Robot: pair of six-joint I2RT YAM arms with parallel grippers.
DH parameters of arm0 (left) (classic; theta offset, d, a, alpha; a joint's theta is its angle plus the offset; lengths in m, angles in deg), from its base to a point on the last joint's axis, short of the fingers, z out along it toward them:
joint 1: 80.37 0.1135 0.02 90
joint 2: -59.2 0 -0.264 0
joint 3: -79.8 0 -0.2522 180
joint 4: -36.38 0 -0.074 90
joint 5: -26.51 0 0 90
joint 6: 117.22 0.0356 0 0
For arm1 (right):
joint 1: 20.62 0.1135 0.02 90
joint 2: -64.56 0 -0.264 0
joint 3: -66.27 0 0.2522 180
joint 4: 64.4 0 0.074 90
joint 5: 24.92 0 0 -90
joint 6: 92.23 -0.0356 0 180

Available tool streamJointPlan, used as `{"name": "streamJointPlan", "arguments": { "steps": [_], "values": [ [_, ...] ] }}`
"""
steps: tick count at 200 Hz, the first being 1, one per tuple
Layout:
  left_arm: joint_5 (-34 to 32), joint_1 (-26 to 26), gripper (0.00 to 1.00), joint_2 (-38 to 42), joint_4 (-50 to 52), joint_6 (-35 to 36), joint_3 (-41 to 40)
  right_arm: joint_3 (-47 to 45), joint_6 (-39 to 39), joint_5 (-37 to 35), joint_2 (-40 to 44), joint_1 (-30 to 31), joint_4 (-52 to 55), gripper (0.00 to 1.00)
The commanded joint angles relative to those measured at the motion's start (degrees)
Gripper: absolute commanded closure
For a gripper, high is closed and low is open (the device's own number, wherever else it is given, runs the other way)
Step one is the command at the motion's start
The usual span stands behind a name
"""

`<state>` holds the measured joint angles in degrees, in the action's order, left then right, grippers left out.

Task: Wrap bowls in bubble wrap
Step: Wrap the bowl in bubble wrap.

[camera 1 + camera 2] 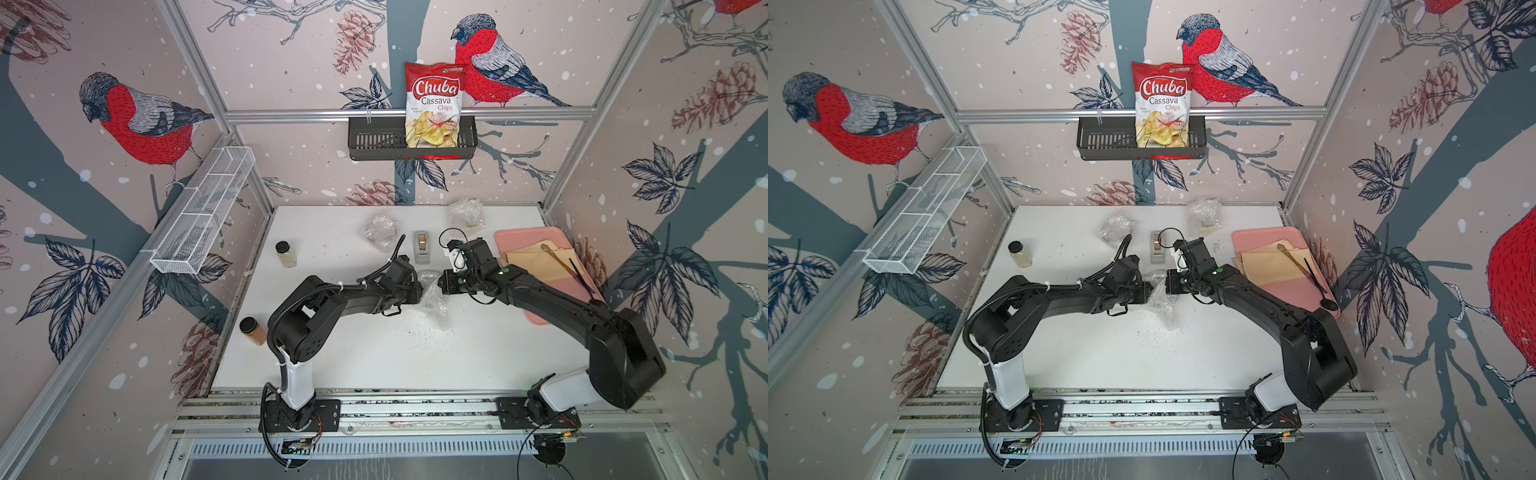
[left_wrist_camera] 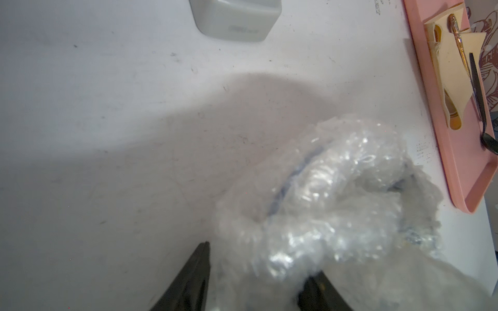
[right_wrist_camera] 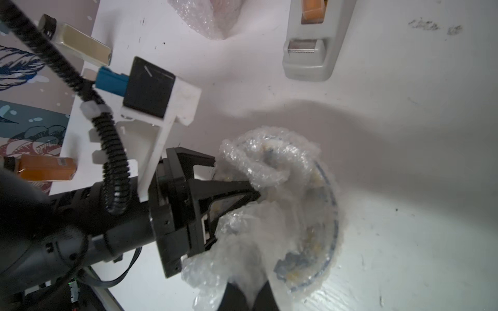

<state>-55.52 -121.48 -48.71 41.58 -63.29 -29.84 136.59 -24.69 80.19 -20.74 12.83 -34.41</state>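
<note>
Two bundles point(image 1: 380, 232) point(image 1: 467, 212) are sitting wrapped while right fingers point(image 3: 234, 296) are pinching bubble wrap point(image 3: 269, 161) over the last bowl point(image 3: 301, 265), grip of left fingers point(image 2: 194, 274) unclear.

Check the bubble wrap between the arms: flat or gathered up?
Gathered up: bubble wrap crumpled in folds over the blue-and-yellow bowl, in the right wrist view. Whether its rim lies bare, cannot tell.

The bowl point(image 3: 320, 242) showed blue and yellow patterning through clear, whitish bubble wrap point(image 3: 269, 161). The tray point(image 1: 515, 239) was pink, its paper sheets point(image 1: 536, 266) tan, the tape dispenser point(image 1: 422, 249) grey, and the chip bag point(image 1: 434, 104) red and white.
</note>
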Motion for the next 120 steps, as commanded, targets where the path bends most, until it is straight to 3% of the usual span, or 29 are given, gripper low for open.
{"name": "streamJointPlan", "arguments": {
  "steps": [1, 69, 120],
  "values": [
    [1.2, -0.4, 0.49, 0.2, 4.8, 1.9, -1.4, 2.9, 2.2, -3.2, -3.5, -0.6, -5.9, 0.99],
    [2.4, -0.5, 0.51, 0.6, 3.9, 3.0, -1.1, 6.4, 4.0, -3.9, -18.7, -0.6, -9.5, 1.00],
    [0.7, -0.6, 0.47, 3.3, 4.3, 3.1, -1.2, 4.2, 4.5, -4.2, -24.0, -0.5, -10.2, 0.99]
  ]
}}
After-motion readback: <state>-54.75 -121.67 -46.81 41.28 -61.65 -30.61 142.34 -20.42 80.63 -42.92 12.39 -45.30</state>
